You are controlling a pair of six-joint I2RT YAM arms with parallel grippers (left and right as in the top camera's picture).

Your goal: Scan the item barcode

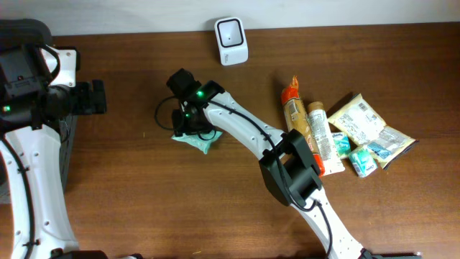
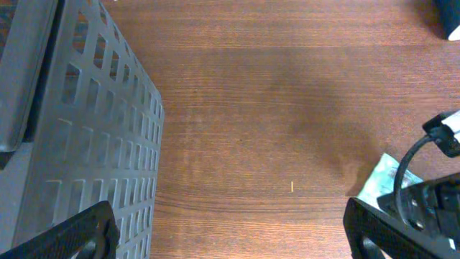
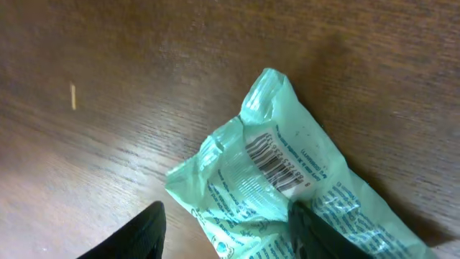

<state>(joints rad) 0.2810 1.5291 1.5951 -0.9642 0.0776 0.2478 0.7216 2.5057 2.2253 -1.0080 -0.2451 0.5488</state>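
Packet [image 3: 287, 180], barcode [image 3: 277, 164] up, below right tool [image 3: 223, 230]

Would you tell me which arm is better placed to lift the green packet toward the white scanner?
Right. The right hand hangs open directly over the green packet, whose barcode faces up. The left hand is off beside the grey basket, with the packet only at the edge of its view.

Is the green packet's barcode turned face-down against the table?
No, the barcode shows plainly on the upward face of the green packet lying on the table.
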